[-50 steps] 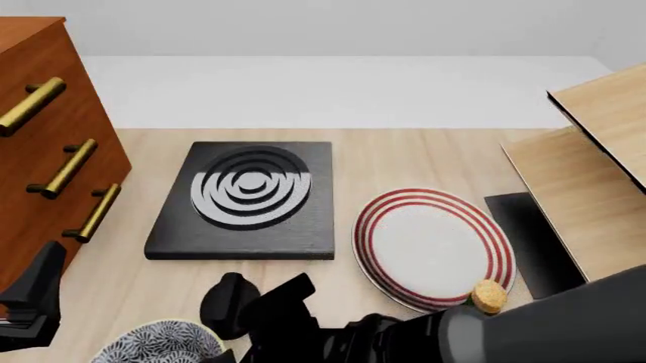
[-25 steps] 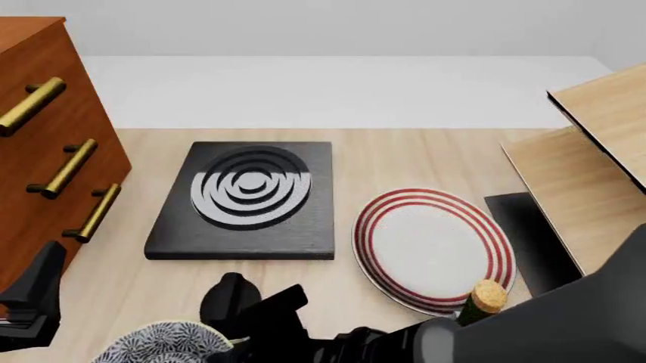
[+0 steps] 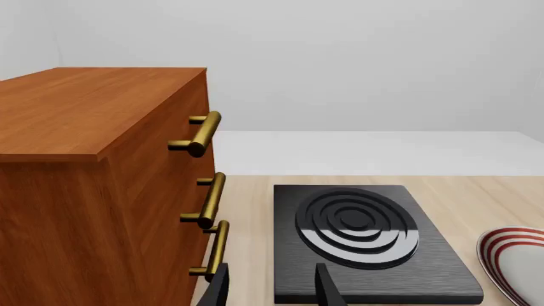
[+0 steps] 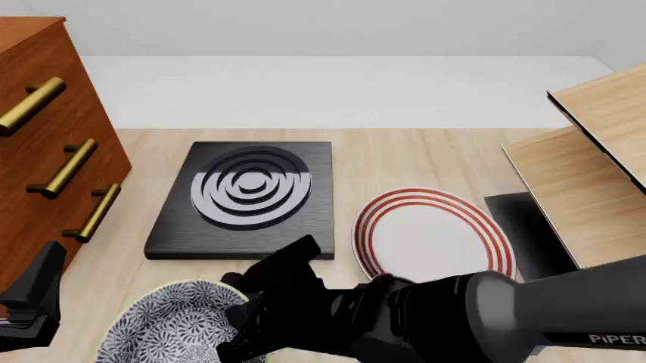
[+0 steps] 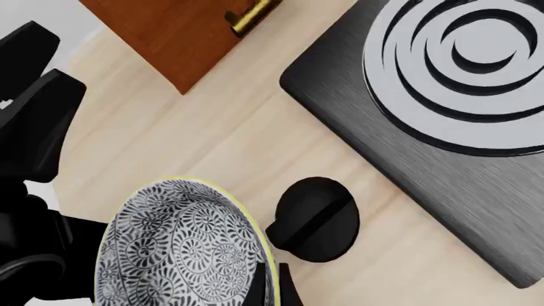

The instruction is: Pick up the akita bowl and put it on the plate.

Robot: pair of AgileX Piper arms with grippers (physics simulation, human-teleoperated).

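The right arm (image 4: pixel 485 318) lies across the near edge of the table (image 4: pixel 404 162), with its gripper (image 4: pixel 265 318) at the right side of the bowl (image 4: pixel 181 327); in the right wrist view one finger sits at the yellowish rim (image 5: pixel 255 236), consistent with a pinch on the wall, though a firm hold cannot be confirmed. Main risk — a one-sided rim grip lets a deep bowl tilt or slip during transfer. Second risk: the route to the plate (image 4: pixel 434 238) runs close to the black slab (image 4: pixel 247 198) and a small black knob (image 5: pixel 313 218) just beside the bowl; a low carry could strike either. The plate is well apart from the bowl, to its right and farther back. The left gripper (image 3: pixel 270 290) shows parted fingers holding nothing — it hangs near the dresser (image 3: pixel 102 191).
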